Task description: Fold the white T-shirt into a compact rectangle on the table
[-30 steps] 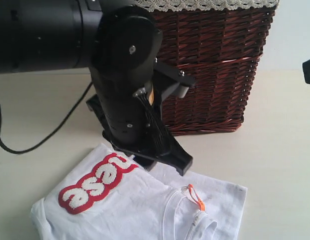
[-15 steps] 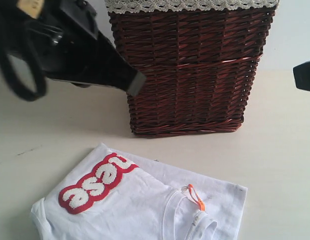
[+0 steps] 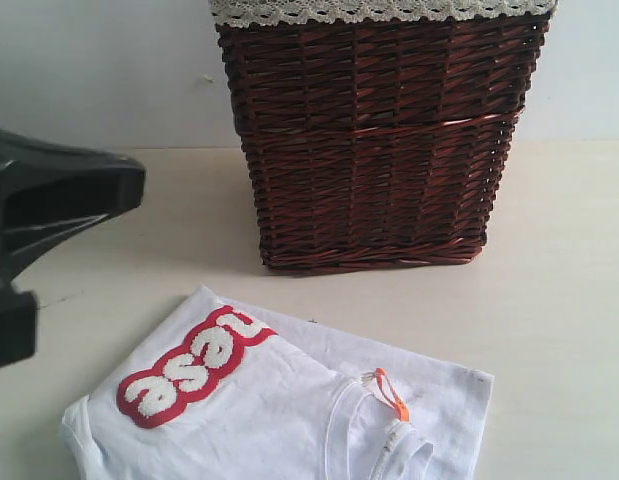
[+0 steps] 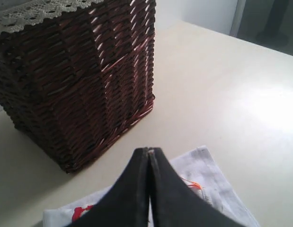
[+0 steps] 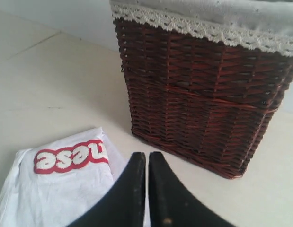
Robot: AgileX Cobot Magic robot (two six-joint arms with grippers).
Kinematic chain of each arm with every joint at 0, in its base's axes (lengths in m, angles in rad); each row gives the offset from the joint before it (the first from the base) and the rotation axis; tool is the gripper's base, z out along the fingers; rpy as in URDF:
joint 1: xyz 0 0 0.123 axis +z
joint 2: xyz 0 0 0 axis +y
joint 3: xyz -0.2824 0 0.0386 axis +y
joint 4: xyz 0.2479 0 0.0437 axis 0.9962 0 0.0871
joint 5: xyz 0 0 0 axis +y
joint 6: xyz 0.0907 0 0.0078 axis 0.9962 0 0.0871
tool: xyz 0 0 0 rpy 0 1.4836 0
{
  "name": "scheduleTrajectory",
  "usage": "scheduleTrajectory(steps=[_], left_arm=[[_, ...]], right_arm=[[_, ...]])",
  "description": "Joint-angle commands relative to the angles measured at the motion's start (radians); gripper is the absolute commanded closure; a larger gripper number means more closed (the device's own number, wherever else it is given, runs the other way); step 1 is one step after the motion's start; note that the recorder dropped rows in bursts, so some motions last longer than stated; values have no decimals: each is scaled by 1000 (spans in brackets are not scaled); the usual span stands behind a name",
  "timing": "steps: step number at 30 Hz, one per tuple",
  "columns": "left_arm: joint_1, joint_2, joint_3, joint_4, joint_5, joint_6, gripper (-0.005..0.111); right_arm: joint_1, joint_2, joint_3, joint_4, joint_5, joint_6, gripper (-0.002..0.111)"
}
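Lying on the tabletop (image 3: pixel 569 300) just in front of the wicker basket (image 3: pixel 379 140), the white T-shirt (image 3: pixel 279 400) already forms a layered, roughly rectangular bundle, with its red-edged lettering (image 3: pixel 194 365) and orange neck tag (image 3: pixel 392 393) on top; the folding looks to be at or near its last step; the left gripper (image 4: pixel 149 151) and right gripper (image 5: pixel 146 156) both hang above the shirt with jaws pressed together on nothing; any further fold or tidying would call for opened jaws brought down onto a free edge; the shirt's near edge is cut off in the exterior view, so its full outline cannot be judged; only a dark part of the left arm (image 3: pixel 49 230) shows there, and the basket's inside is hidden.
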Motion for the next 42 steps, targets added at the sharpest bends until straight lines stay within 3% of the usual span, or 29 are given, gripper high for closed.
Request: scheduleTrajectory(steps=[1, 8, 17, 33, 37, 42], left_arm=[[2, -122, 93, 5, -26, -8, 107], [2, -282, 158, 5, -9, -6, 107], [2, -342, 158, 5, 72, -6, 107], [8, -359, 158, 5, 84, -6, 107], [70, -365, 158, 5, 87, -6, 107], [236, -365, 158, 5, 89, -6, 107]], right_arm=[[-2, -102, 8, 0, -28, -22, 108], [-2, -330, 59, 0, -118, -40, 108], [-2, -541, 96, -16, -207, -40, 108], [-2, -577, 96, 24, -224, -40, 108], [-2, -577, 96, 24, -224, -40, 108], [-2, -577, 96, 26, -224, -40, 108]])
